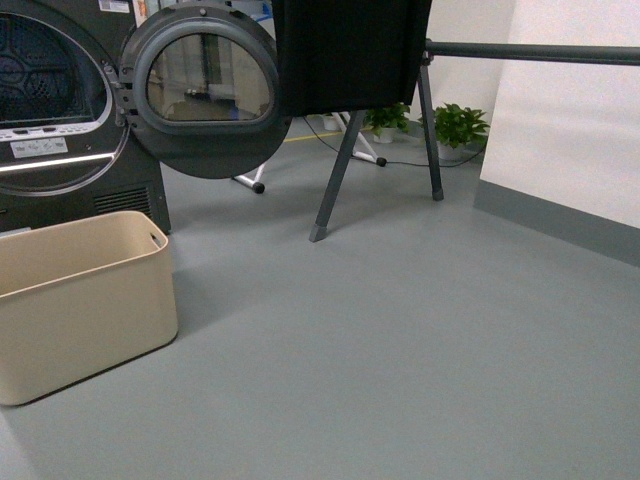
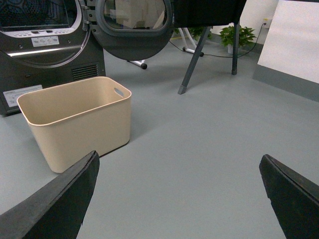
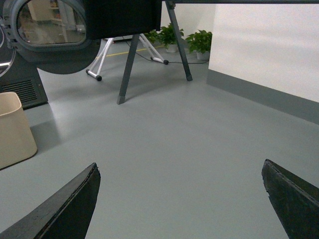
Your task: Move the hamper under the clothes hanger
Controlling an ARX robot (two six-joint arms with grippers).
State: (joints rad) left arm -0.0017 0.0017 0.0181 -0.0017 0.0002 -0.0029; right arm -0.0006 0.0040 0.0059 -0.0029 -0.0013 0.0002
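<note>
1. The hamper stands upright on the grey floor, low on the left side of the front view. It sits close in front of the dark dryer.
2. The dryer's round door is swung open, above and beyond the hamper's far end. A slot handle shows in that end wall.
3. The clothes hanger is farther back and to the right. Its long bar runs to the right edge of the front view, and its angled legs are planted on the floor. A black cloth hangs over the bar.
4. The hamper is well apart from the clothes hanger and not beneath the bar (open floor lies between the two).
5. The left pincer is spread wide, with nothing between its dark fingers. It is above the floor, and the hamper is ahead of it, untouched.
6. The right pincer is likewise spread wide and pinches nothing. Only one end of the hamper shows at the edge of its view.
7. Two potted plants stand behind the clothes hanger's legs, next to a white wall. The feet of a white stand show beneath the dryer door.
</note>
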